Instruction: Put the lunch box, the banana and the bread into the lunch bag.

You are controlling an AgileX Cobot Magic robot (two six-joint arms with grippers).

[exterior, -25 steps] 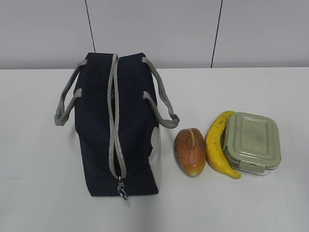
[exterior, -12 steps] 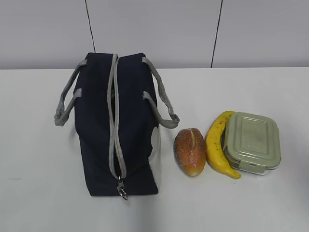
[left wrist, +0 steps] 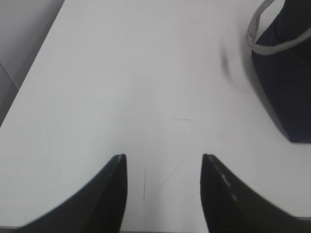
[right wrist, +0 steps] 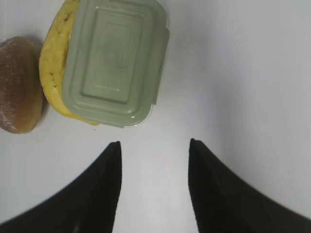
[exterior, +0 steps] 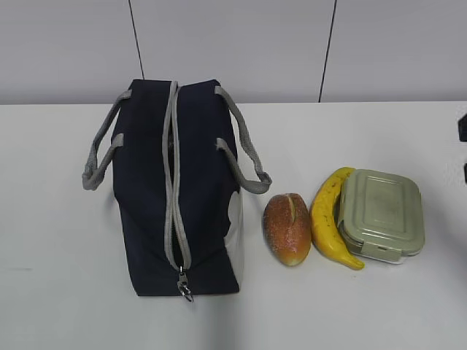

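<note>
On the right half of the white table you have the three items in a row: the bread nearest the lunch bag, the banana next, and the lunch box tucked into the banana's inner curve, touching it. The bag stands at left with its zipper undone but only a narrow slit open — judge that it needs opening wider first.

Your right gripper hangs half open over bare table just beside the lunch box, holding nothing; your left gripper is likewise half open and empty, near the bag's handle.

The box looks rigid, smooth and possibly slippery — take it across the short sides, by the clips. The banana will likely bruise; grip mid-curve, gently. The bread probably yields, so pinch it lightly across its width.
</note>
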